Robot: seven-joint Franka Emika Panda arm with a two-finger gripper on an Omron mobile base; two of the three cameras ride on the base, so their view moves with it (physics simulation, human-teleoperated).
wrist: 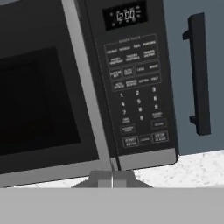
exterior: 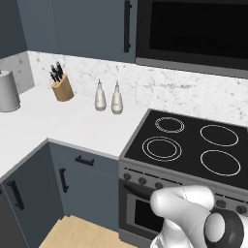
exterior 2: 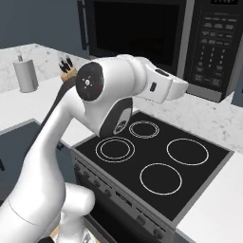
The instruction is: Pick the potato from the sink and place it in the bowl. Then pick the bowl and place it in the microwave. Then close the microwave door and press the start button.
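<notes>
The black microwave (exterior 2: pixel 142 28) hangs above the stove with its door (wrist: pixel 39 100) shut, and the dark glass hides the inside. Its button panel (wrist: pixel 136 92) is on the right, under a lit clock display (wrist: pixel 125 16). My gripper (wrist: pixel 112 178) is shut with nothing between the fingertips. It faces the seam between door and panel, a short way in front of the microwave's lower edge. In the right base view my white hand (exterior 2: pixel 163 85) reaches toward the panel (exterior 2: pixel 213 42). The potato, the bowl and the sink are out of view.
A black stove (exterior: pixel 193 140) with several burner rings lies under the arm. On the white counter to the left stand two white bottles (exterior: pixel 108 98), a knife block (exterior: pixel 62 87) and a paper towel roll (exterior: pixel 7 91). A cabinet handle (wrist: pixel 197 74) is right of the microwave.
</notes>
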